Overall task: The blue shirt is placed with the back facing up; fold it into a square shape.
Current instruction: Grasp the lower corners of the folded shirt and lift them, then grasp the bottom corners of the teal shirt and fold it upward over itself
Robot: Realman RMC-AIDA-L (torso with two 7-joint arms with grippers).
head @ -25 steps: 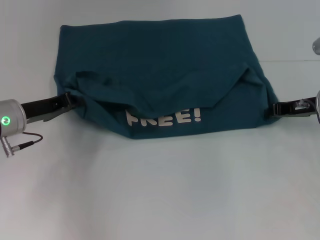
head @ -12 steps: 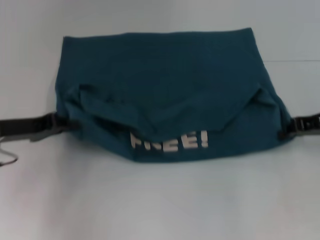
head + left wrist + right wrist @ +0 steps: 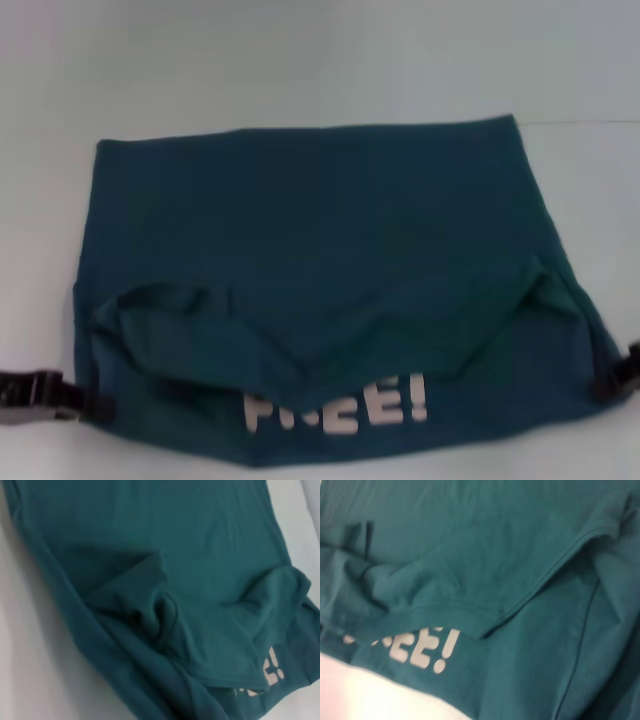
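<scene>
The blue shirt [image 3: 320, 230] lies on the white table with its near part folded over, so white lettering [image 3: 335, 410] shows along the near edge. My left gripper [image 3: 92, 405] grips the shirt's near left corner. My right gripper [image 3: 608, 382] grips the near right corner at the frame's edge. Both wrist views are filled with cloth: the left wrist view shows the shirt [image 3: 150, 555] bunched in folds, and the right wrist view shows the shirt [image 3: 470, 540] with a hem lying over the lettering [image 3: 415, 647]. Neither wrist view shows fingers.
The white table [image 3: 300, 60] stretches bare beyond the shirt's far edge and along both sides. A thin seam line crosses the table at the far right [image 3: 590, 122]. Little table shows in front of the shirt's near edge.
Both grippers have drawn back toward me, dragging the shirt's near corners along. The whole shirt has slid nearer and its near edge now sits close to the bottom of the head view.
</scene>
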